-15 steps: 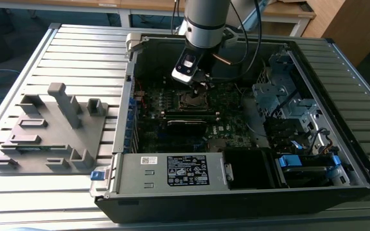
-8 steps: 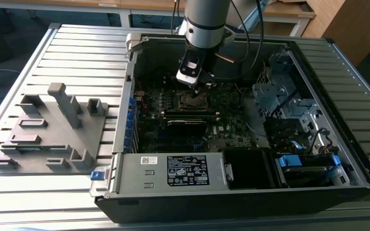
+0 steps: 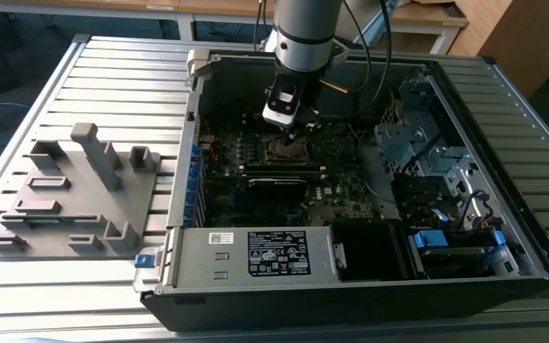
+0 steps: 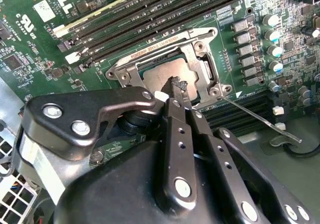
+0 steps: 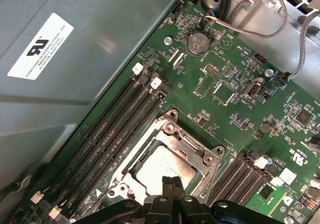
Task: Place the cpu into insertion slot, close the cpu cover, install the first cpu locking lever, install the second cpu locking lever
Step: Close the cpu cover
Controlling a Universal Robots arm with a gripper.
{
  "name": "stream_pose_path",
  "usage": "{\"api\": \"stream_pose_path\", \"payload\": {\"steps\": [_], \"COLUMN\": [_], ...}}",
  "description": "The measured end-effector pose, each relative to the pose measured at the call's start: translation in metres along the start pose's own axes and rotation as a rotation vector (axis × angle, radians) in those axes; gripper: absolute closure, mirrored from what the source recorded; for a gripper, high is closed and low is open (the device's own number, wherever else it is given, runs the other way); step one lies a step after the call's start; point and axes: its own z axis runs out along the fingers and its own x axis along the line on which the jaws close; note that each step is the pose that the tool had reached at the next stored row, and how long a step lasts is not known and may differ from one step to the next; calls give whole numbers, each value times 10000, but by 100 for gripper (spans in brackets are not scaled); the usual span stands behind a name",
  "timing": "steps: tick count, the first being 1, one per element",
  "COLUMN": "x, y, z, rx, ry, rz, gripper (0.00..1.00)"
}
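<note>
the slatted table [image 3: 65, 78] carries an open computer case [image 3: 503, 93], with a grey fixture [image 3: 74, 193] near the table's edge at the exterior view's left. inside the case lies the green circuit board [image 4: 45, 38], and the arm [image 3: 305, 32] reaches down over the case wall to the insertion slot [image 3: 287, 148], which sits between the long memory slots [image 4: 150, 13] and a row of capacitors [image 4: 272, 33].

the gripper [image 4: 175, 83] is clenched on nothing. its fingertips are pressed together and rest on or just above the cpu [image 4: 157, 76]; we cannot tell which. the cpu lies seated in the slot, and the cpu cover [image 4: 200, 46] appears to lie flat around it. one thin locking lever [image 4: 255, 116] juts out loose from the slot's corner and is not latched.

we judge the main risk to be the closed tips bearing down on the bare chip or on the cover's inner edge. a skewed push could scratch the top or tilt the chip on its contacts. the loose lever could also spring or snag on the fingers.

room is tight on three sides, with memory slots just beside two of the cover's edges and the capacitors near another. the board is lower and more open on the side away from the capacitors. above, the case is open, though cables [image 5: 280, 13] hang near the case wall.
</note>
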Motion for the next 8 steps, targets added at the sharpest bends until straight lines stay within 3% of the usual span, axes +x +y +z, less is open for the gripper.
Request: {"api": "stream_pose_path", "payload": {"steps": [3, 8], "x": [0, 0], "y": [0, 0], "z": [0, 0], "rx": [2, 2], "ry": [3, 25], "rz": [-231, -976], "gripper": [90, 90]}}
